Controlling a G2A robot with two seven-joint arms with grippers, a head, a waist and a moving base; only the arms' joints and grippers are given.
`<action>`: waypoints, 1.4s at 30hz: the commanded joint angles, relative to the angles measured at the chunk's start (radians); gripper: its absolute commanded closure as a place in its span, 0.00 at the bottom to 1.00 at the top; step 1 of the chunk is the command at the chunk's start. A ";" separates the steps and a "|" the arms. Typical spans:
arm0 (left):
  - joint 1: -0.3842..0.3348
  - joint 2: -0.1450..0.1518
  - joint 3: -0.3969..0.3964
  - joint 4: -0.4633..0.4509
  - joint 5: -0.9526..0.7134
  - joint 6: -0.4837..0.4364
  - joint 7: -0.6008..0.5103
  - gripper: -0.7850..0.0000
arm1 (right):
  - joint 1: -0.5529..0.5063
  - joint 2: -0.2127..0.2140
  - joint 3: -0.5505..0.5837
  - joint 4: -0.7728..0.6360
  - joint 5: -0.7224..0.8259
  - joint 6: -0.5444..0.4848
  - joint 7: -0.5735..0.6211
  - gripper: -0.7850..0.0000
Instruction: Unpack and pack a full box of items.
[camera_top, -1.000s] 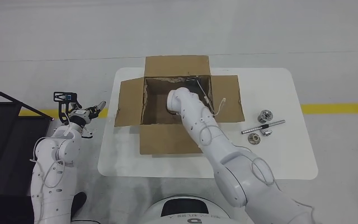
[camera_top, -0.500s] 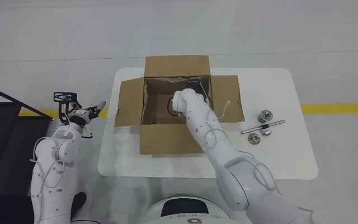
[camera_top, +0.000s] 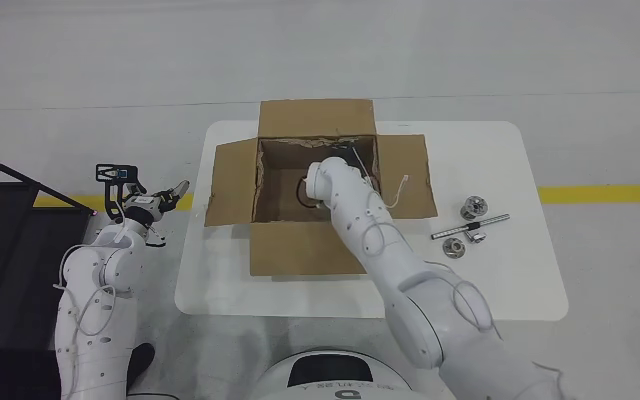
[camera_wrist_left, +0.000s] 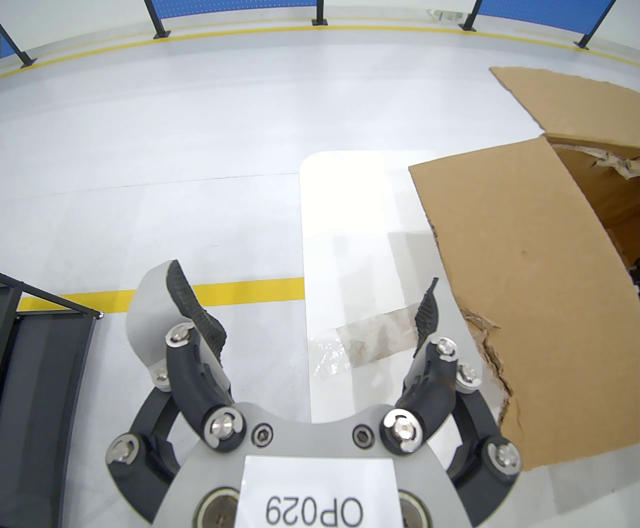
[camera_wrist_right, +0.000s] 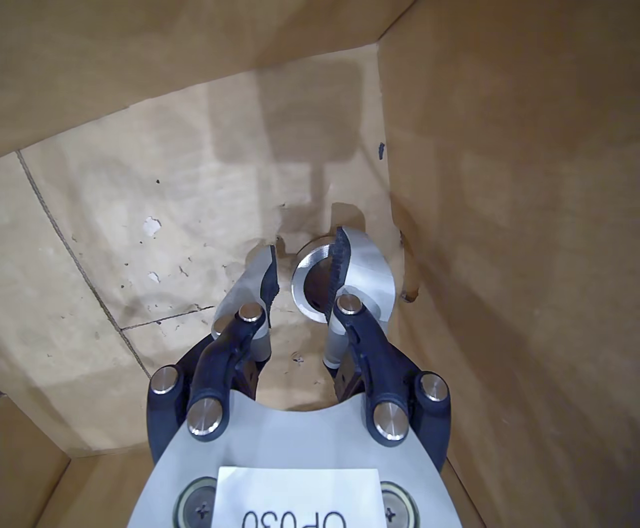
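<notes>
Ribbed right jaws straddle a shiny metal ring.

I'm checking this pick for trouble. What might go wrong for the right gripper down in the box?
1. The right gripper seems to straddle only one side of the metal ring, jaws open; a pinch on that rim may slip or tip the smooth ring.
2. The ring lies close to a side wall of the cardboard box, so a finger may scrape or catch the cardboard on closing or lifting.
</notes>
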 joint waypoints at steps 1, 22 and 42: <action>0.000 0.000 0.000 0.000 0.000 0.000 0.000 0.00 | 0.007 -0.001 0.001 0.013 0.008 0.002 -0.007 0.85; 0.000 0.000 0.000 0.000 0.000 0.000 0.000 0.00 | -0.165 -0.015 -0.083 -0.291 -0.017 -0.074 -0.069 1.00; 0.000 0.000 0.000 0.000 0.000 0.000 0.000 0.00 | -0.539 0.094 -0.193 -0.927 -0.085 -0.182 -0.030 1.00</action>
